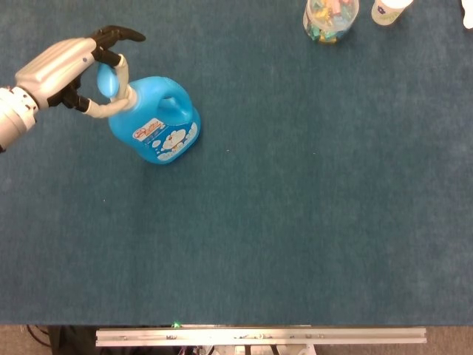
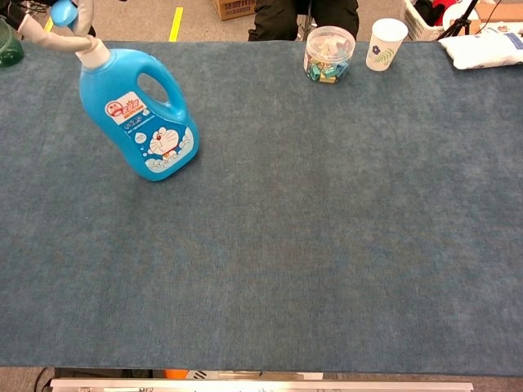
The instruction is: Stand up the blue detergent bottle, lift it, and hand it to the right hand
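blue table: left hand grips tilted detergent bottle neck.

Ahead of me the surface is covered in a dark blue-green felt-like cloth. At its far edge stands a clear round jar filled with small colourful bits; I cannot tell what they are. Just beside it, further right, stands a white paper cup with a small leafy print. At the far right corner lies a white folded cloth. At the far left edge I see part of a dark green glass vessel.
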Action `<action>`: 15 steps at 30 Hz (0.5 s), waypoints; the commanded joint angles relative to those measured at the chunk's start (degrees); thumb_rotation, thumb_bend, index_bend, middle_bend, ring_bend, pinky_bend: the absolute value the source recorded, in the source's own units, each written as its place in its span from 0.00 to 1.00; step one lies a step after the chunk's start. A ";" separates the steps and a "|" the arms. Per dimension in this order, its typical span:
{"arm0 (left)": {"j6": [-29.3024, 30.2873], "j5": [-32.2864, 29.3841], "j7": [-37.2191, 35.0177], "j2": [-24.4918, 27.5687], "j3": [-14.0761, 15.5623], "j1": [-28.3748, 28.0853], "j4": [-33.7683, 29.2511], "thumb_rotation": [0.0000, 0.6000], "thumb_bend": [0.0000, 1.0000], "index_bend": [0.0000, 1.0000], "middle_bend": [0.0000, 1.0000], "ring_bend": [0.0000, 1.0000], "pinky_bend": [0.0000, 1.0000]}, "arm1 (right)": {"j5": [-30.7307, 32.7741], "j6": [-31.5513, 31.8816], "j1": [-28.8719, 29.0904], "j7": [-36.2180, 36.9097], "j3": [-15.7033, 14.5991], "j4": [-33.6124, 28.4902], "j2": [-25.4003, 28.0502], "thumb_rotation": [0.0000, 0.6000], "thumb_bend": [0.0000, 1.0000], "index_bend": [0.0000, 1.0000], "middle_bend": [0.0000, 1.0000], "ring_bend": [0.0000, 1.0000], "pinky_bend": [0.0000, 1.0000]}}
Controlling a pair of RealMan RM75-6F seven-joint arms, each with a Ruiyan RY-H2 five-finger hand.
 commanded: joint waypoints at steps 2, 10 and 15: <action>-0.70 0.12 1.24 0.36 0.48 0.12 -0.81 1.00 0.43 0.01 0.09 0.04 0.27 | -0.04 0.02 -0.02 0.05 -0.02 0.11 0.01 1.00 0.00 0.22 0.31 0.19 0.20; -2.23 0.01 3.40 1.43 0.80 -0.16 -3.32 1.00 0.39 0.00 0.04 0.00 0.26 | -0.15 0.02 -0.02 0.18 -0.03 0.20 -0.13 1.00 0.01 0.22 0.31 0.19 0.20; -2.54 -1.27 5.09 1.37 -0.29 -0.43 -4.43 1.00 0.38 0.00 0.04 0.00 0.26 | -0.17 0.06 -0.05 0.47 -0.03 0.47 -0.31 1.00 0.01 0.22 0.31 0.19 0.20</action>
